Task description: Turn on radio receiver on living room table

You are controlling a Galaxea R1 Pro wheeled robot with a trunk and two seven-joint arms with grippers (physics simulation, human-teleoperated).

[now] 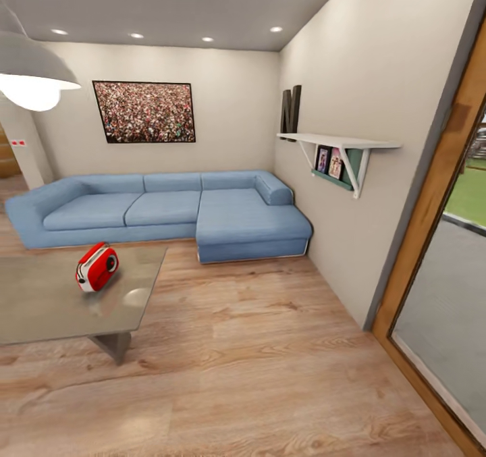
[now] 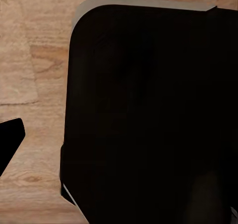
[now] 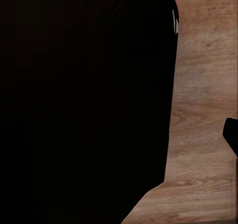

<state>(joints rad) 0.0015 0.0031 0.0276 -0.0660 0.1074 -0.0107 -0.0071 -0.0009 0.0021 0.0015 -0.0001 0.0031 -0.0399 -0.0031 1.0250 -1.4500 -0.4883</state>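
Both wrist views look down past a large black rounded body with a pale grey edge onto wood planks; whether either gripper is open or closed cannot be told from them. In the left wrist view a small black tip [image 2: 11,135] juts in at the frame edge, and a similar dark tip [image 3: 231,135] shows in the right wrist view.

From the head view, the floor [image 1: 270,362] is light wood plank with visible grain. One radio [image 1: 96,266], glossy red on front and top with a white rounded body and a round dial on its face, sits tilted on the table [image 1: 40,308], toward the edge nearest the sofa. The table is low, with a flat, slightly reflective grey-taupe top and an angled grey leg.

Beyond it, one light blue fabric corner sofa [image 1: 169,207] holds two seat cushions and a chaise. One dark-framed picture [image 1: 144,111] hangs above it. On the side wall, one white shelf [image 1: 337,143] on two brackets carries two dark upright shapes, with two small framed photos on a green ledge beneath. A white lamp shade [image 1: 30,65] hangs close by, and five round ceiling spotlights glow. A wood-framed glass door [image 1: 439,241] stands at the edge.
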